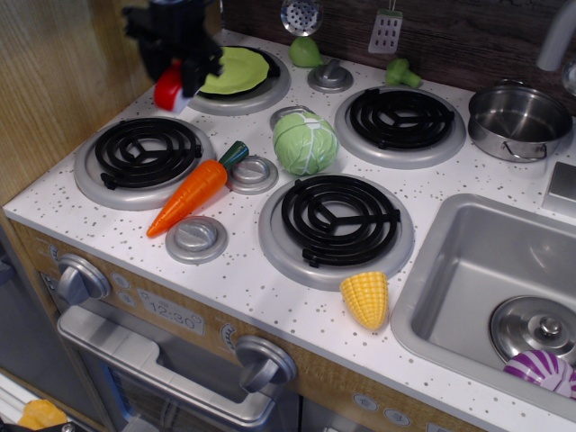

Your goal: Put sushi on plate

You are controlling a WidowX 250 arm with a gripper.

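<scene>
My black gripper (176,83) is at the top left, shut on the sushi (169,91), a small piece with a glossy red top and a white base. It holds the sushi in the air between the front-left burner (144,155) and the back-left burner. The light-green plate (236,70) lies flat on the back-left burner, just right of the gripper; its left edge is hidden behind the gripper.
An orange carrot (192,194) lies beside the front-left burner. A green cabbage (305,142) sits mid-stove. A yellow corn (366,299) lies at the front. A silver pot (519,121) stands at the back right, above the sink (486,270). A wooden wall (54,81) rises at the left.
</scene>
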